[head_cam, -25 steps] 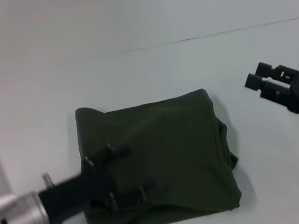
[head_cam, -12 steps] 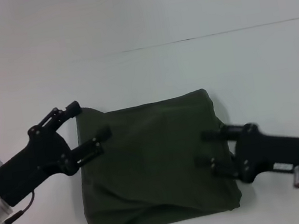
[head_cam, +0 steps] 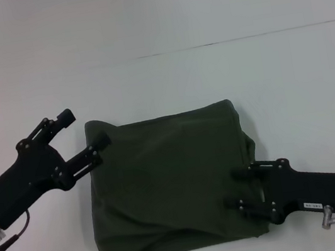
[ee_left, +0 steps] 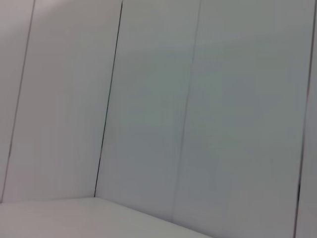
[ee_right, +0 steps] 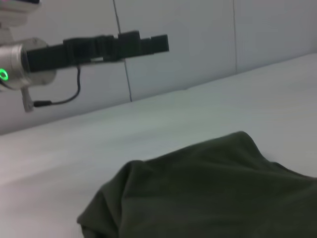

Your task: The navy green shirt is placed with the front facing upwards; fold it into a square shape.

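Observation:
The navy green shirt lies on the white table, folded into a rough square with no lettering showing; its right edge bulges a little. My left gripper is open at the shirt's far left corner, one finger over the cloth and the other out over the table, holding nothing. At the near right my right gripper is also open, with its fingertips over the shirt's right front part. In the right wrist view the shirt fills the foreground, and the left gripper shows farther off.
The white table spreads out around the shirt on all sides. A pale wall rises behind the table's far edge. The left wrist view shows wall panels and a strip of the table.
The left gripper has drawn back to the left, toward the shirt's far left corner. The right gripper has shifted toward the table's front along the shirt's right side. The shirt has kept its shape.

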### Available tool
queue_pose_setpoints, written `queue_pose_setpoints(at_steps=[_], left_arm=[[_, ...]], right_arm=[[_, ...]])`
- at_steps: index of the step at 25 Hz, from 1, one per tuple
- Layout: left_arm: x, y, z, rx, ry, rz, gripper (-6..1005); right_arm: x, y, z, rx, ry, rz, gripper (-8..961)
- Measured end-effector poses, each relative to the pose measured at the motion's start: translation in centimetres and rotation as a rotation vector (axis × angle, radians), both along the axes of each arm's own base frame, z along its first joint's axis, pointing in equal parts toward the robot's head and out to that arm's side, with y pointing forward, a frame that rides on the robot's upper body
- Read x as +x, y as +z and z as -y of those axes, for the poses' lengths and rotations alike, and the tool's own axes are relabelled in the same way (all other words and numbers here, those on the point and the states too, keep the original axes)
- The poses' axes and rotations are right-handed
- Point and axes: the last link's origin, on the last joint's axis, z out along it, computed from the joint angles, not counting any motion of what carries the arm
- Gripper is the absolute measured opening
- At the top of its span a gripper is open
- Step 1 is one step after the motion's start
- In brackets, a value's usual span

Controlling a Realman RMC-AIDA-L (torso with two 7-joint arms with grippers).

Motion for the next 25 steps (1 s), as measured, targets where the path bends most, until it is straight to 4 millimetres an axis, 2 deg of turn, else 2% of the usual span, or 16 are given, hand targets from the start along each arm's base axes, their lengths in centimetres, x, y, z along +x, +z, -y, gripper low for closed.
queue_pose_setpoints(at_steps=[10, 17, 21, 25], left_arm=[[-0.3, 0.4, -0.3, 0.038, 0.039, 0.034, 890], [-0.5, 0.5, -0.4, 0.053, 0.054, 0.039, 890], [-0.6, 0.6, -0.5, 0.063, 0.071, 0.053, 890], [-1.0, 1.1, -0.8, 0.027, 0.132, 0.099, 890]], right_arm=[[1.3, -0.1, 0.4, 0.037, -0.022, 0.053, 614], [1.2, 0.2, 0.4, 0.045, -0.017, 0.038, 613], [0.8, 1.4, 0.6, 0.084, -0.006, -0.048, 613], [0.8, 4.0, 0.8, 0.209, -0.029, -0.189, 614]])
